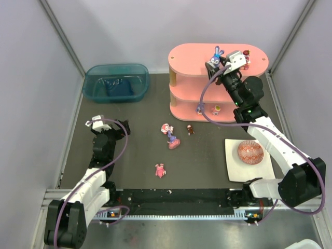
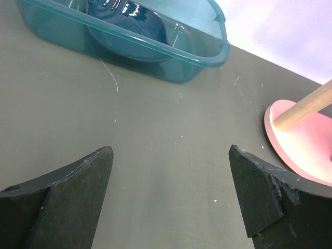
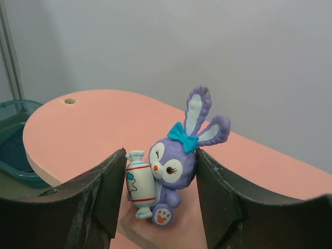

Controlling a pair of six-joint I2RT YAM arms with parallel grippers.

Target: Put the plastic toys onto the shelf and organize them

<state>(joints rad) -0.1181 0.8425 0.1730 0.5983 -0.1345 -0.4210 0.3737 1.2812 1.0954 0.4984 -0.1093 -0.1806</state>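
so the right tool (image 3: 160, 179) is letting go of the purple bunny (image 3: 174, 166), leaving it upright right at the shelf (image 3: 93, 119) top so it'll stand, while the left tool (image 2: 171, 192) hangs wide apart over the bench (image 2: 171, 119)

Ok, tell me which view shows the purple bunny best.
The right wrist view: the purple bunny stands close up atop the shelf, the right gripper around it, face, bow and candy clear. The top external view shows the bunny tiny beside that gripper. The left wrist view misses it.
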